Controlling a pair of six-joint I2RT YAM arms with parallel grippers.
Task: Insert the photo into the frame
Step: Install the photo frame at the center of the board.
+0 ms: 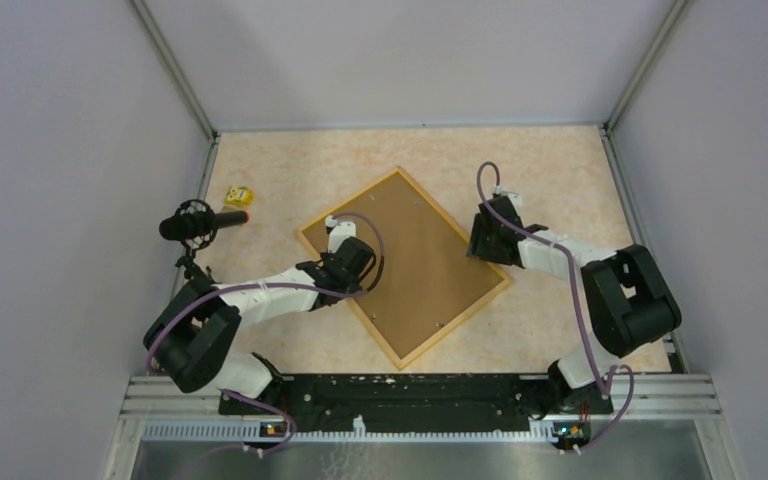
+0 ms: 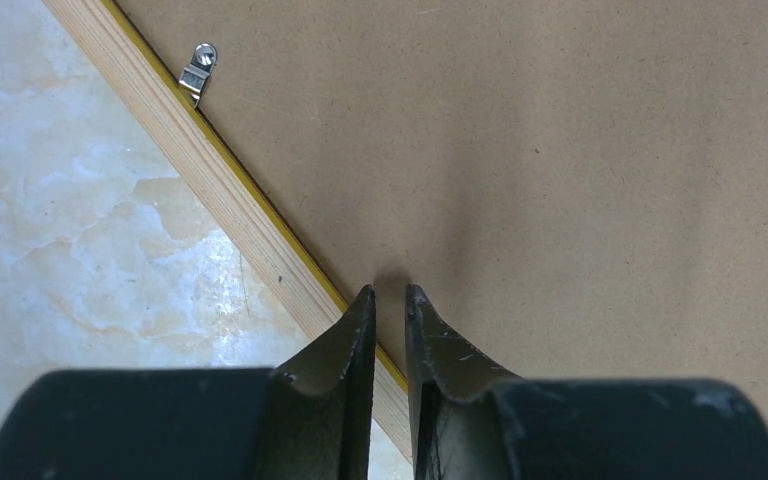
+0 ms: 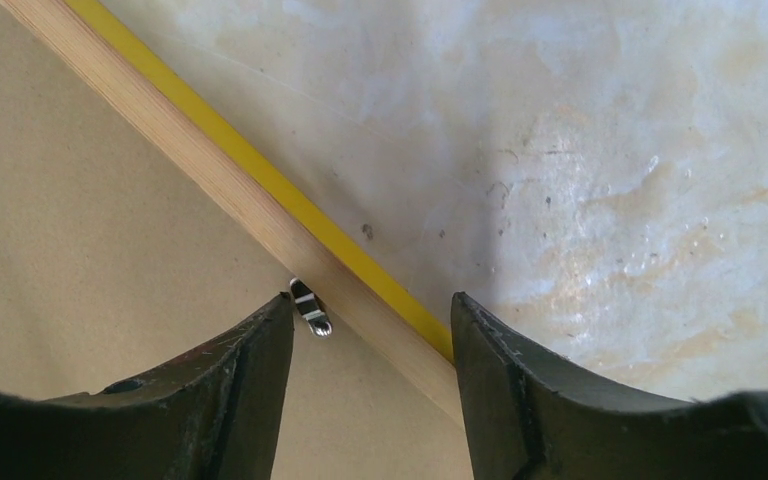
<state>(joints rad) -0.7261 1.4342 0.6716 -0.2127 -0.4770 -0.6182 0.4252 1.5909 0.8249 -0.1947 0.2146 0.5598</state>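
The frame point(image 1: 454, 226) lies face down and turned diagonally mid-table, with the brown backing board point(image 1: 420, 260) inside its yellow-orange border. The photo is out of view. My left gripper point(image 1: 348, 268) is shut and empty; in the left wrist view its tips point(image 2: 390, 292) are on the board point(image 2: 560, 180) just inside the frame's left border point(image 2: 220, 190). My right gripper point(image 1: 482, 245) is open; in the right wrist view it point(image 3: 370, 305) straddles the frame's right border point(image 3: 230, 190), one finger over the board beside a metal clip point(image 3: 310, 308), the other over the table.
A black microphone point(image 1: 200, 223) on a stand and a small yellow object point(image 1: 238, 195) sit at the table's left. Another metal clip point(image 2: 198, 68) sits on the frame's left border. Walls enclose the marbled table point(image 1: 550, 170) on three sides.
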